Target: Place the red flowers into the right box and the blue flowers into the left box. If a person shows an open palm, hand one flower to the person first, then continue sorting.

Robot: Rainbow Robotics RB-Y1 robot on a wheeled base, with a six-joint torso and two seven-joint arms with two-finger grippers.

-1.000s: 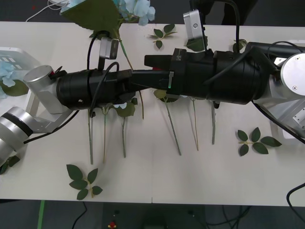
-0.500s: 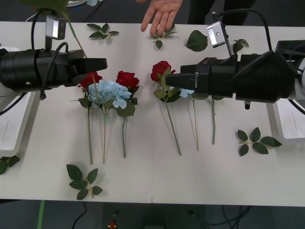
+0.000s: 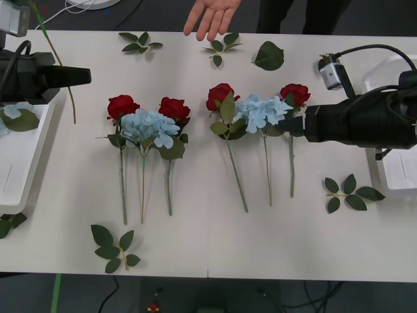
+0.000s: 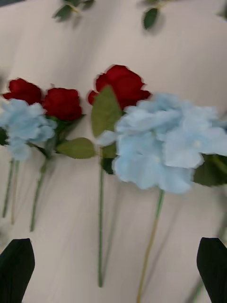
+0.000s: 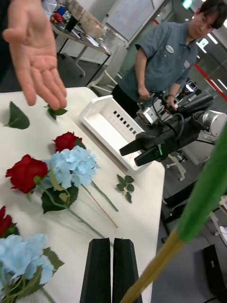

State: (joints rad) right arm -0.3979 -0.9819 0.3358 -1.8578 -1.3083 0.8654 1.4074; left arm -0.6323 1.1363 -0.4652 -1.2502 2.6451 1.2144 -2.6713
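Note:
Four red flowers [image 3: 122, 105] [image 3: 173, 107] [image 3: 220, 96] [image 3: 295, 93] lie in a row mid-table with two blue flowers [image 3: 148, 127] [image 3: 260, 111] between them. My left gripper [image 3: 86, 76] [image 5: 112, 242] hovers beside the left box [image 3: 19, 173], shut on a green stem [image 3: 62, 72] [image 5: 198, 199] whose head is out of view. Another blue flower [image 3: 8, 111] lies in that box. My right gripper [image 3: 290, 124] [image 4: 113, 270] is open just right of the blue flower [image 4: 161, 142], by the right box [image 3: 397, 169]. A person's open palm [image 3: 212, 16] [image 5: 38, 52] reaches over the far edge.
Loose leaf sprigs lie at the front left [image 3: 114, 248], front right [image 3: 352, 193] and along the far edge [image 3: 140, 41] [image 3: 221, 47], with a single large leaf [image 3: 269, 57]. Bare table runs along the front edge between the stems' ends and the rim.
Both arms have drawn back from the table's middle to their own sides. The left one carried its blue flower leftward. The open palm has come in at the far edge.

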